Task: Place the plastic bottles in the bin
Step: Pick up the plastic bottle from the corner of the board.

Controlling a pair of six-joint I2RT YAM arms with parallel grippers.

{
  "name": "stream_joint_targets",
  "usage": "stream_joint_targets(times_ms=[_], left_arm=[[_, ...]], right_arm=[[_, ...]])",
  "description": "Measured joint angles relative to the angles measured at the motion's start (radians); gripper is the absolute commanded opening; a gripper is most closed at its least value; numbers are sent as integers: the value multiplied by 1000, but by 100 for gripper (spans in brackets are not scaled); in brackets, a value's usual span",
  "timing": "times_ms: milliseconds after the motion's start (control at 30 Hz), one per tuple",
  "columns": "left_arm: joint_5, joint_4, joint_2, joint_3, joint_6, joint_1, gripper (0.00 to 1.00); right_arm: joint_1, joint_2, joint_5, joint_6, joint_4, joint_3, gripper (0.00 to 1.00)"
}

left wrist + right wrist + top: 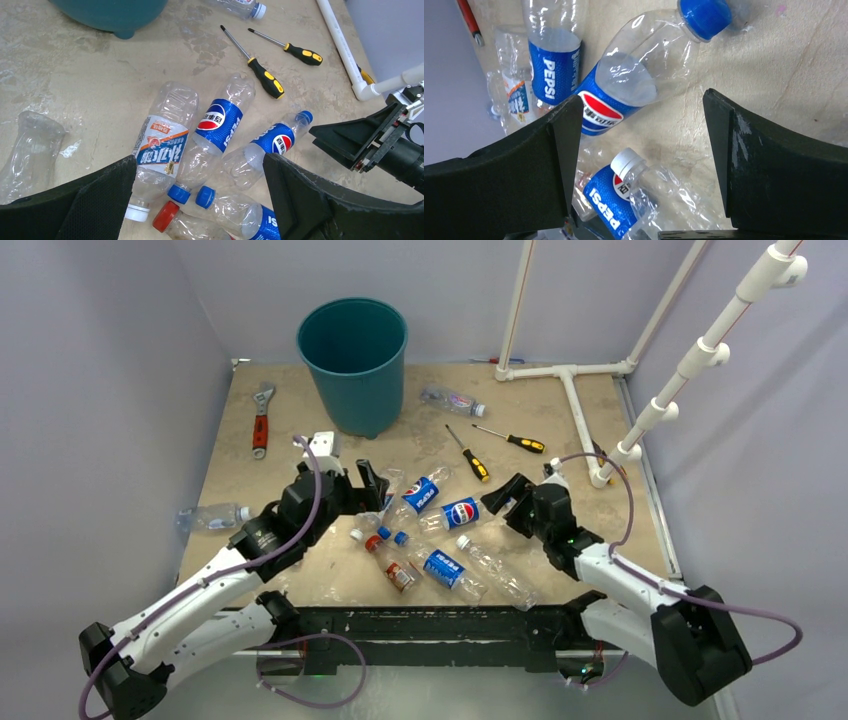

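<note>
The teal bin (pixel 352 360) stands at the back of the table. Several crushed plastic bottles lie in a cluster at mid-table, among them three Pepsi ones (pixel 422 493) (pixel 460 512). One bottle (pixel 452 400) lies right of the bin and one (pixel 212 516) at the left edge. My left gripper (pixel 352 485) is open and empty over the cluster's left side; in the left wrist view (pixel 200 195) a white-capped bottle (pixel 162 145) and a Pepsi bottle (pixel 217 122) lie between its fingers. My right gripper (pixel 508 502) is open and empty (pixel 639 165) above a blue-capped Pepsi bottle (pixel 639 80) and a white-capped clear bottle (pixel 659 195).
A red-handled wrench (pixel 261 420) lies left of the bin. Two yellow-and-black screwdrivers (pixel 470 455) (pixel 515 440) lie behind the cluster. A white pipe frame (pixel 575 410) stands at the back right. Walls close in on both sides.
</note>
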State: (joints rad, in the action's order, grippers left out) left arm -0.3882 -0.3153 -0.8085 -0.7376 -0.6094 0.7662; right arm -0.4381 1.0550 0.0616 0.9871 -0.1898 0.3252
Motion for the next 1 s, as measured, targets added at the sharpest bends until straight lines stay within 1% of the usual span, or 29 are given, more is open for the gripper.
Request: stream_joint_targets(times_ms=[133,267,367,400,467,567,667,867,1000], left_arm=[[3,0,4,0,0,0,97],[19,2,-2,0,0,0,97],[29,8,-19,0,0,0,97],[35,8,-27,0,0,0,97],[44,9,-38,0,0,0,96],[55,10,-49,0,0,0,96],[64,10,-51,0,0,0,96],[71,11,-51,0,0,0,96],[71,11,-51,0,0,0,96]], right_arm=[[0,-82,-9,-93,68,30,87],[-4,-121,-87,-191,156,100,81],[-42,-120,-119,-234,206,115,80],[-75,-119,-121,-250,234,116,80],[-142,-103,-125,-268,270,117,82],[-252,-24,-106,-282,321,142,84],[-318,44,-77,-289,357,163,84],[-341,89,-34,-298,396,182,81],[-351,105,-16,-299,412,192,82]])
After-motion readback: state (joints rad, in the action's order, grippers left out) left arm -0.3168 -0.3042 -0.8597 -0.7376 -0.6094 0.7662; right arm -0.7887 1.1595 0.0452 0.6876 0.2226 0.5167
